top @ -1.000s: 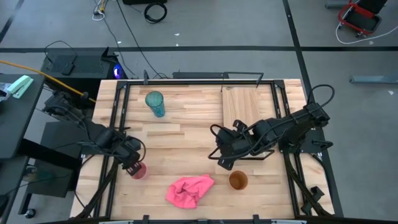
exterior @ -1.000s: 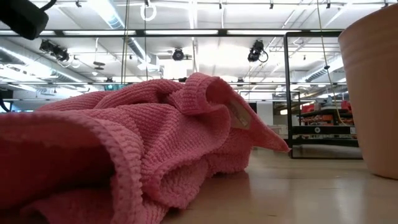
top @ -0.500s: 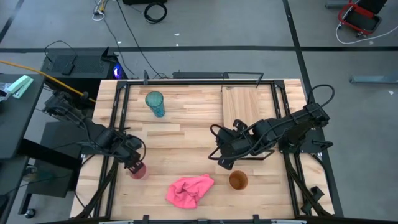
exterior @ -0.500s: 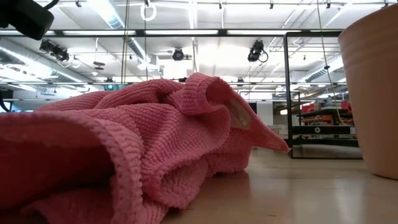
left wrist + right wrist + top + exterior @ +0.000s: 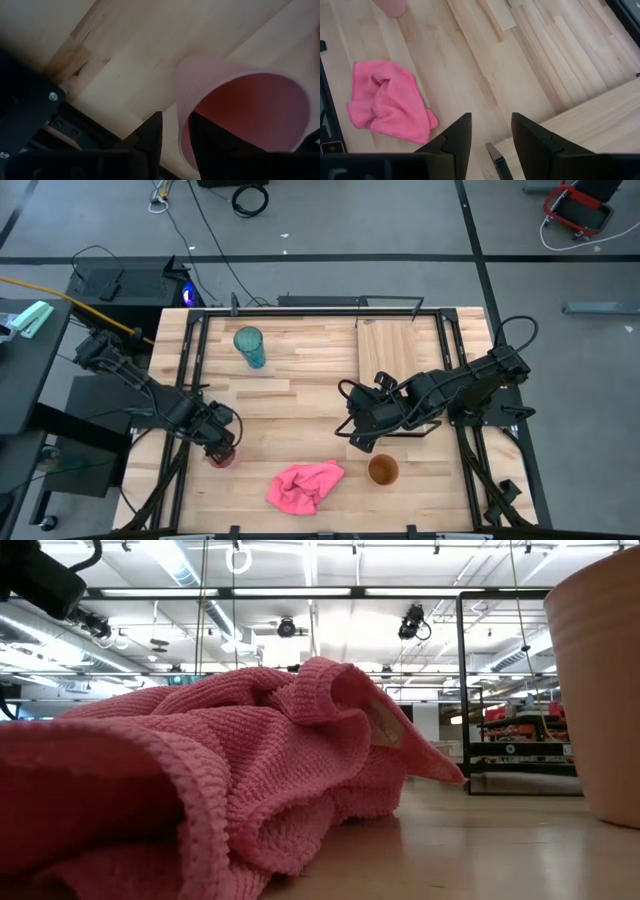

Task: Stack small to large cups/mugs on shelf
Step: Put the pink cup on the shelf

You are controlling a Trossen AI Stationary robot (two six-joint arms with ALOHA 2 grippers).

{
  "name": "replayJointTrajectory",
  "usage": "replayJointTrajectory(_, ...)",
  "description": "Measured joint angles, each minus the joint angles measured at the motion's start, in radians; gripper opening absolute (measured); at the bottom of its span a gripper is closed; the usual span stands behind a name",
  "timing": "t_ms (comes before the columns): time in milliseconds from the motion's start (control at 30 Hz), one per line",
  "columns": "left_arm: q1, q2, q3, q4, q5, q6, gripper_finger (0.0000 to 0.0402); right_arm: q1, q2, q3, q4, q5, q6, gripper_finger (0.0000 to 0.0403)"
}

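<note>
The small pink cup (image 5: 225, 458) stands upright near the table's left edge. My left gripper (image 5: 221, 443) is right above it, open by a narrow gap. In the left wrist view the pink cup's wall (image 5: 182, 112) stands between the fingers of my left gripper (image 5: 176, 142). The orange cup (image 5: 382, 470) stands near the near edge and shows large in the low view (image 5: 600, 690). The teal cup (image 5: 249, 346) stands far left. The shelf (image 5: 400, 345) lies at the far right. My right gripper (image 5: 358, 438) hovers open above the table, just beyond the orange cup. My left gripper comes at the pink cup from above, one finger (image 5: 202, 135) inside the cup at its rim and the other finger (image 5: 152, 135) outside the wall. Whether either finger touches the wall, I cannot tell. The cup stands upright on the table.
A crumpled pink cloth (image 5: 305, 485) lies by the near edge between the pink and orange cups and fills the low view (image 5: 220, 770). Black frame rails (image 5: 185, 380) run along the table's left and right sides. Bare planks lie in the table's middle.
My left gripper has moved toward the table's near and right edges and down, from beside the pink cup onto its rim. The cup has stayed in place. My right arm has kept still.
</note>
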Motion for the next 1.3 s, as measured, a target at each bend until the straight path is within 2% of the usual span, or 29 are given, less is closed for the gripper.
replayJointTrajectory(267, 0.0, 0.039, 0.0, 0.05, 0.007, -0.01, 0.0079, 0.0, 0.0, 0.0, 0.0, 0.0, -0.002, 0.0147)
replayJointTrajectory(533, 0.0, 0.037, 0.001, 0.063, 0.01, -0.034, 0.0013, 0.0, 0.0, 0.0, -0.001, 0.0, -0.007, 0.0146)
replayJointTrajectory(700, 0.025, 0.037, 0.024, 0.059, 0.017, -0.007, 0.0012, 0.0, 0.0, 0.0, -0.001, 0.0, -0.01, 0.0146)
replayJointTrajectory(833, 0.087, 0.037, 0.109, 0.055, 0.012, 0.093, 0.0009, 0.0, 0.0, 0.0, -0.003, 0.0, -0.01, 0.0146)
replayJointTrajectory(1033, 0.246, 0.051, 0.303, 0.004, -0.077, 0.296, 0.0008, -0.007, -0.034, 0.0, -0.046, -0.01, -0.005, 0.0146)
replayJointTrajectory(1300, 0.51, 0.222, 0.618, -0.108, -0.125, 0.65, 0.0008, -0.084, -0.145, 0.0, -0.109, -0.012, 0.05, 0.0146)
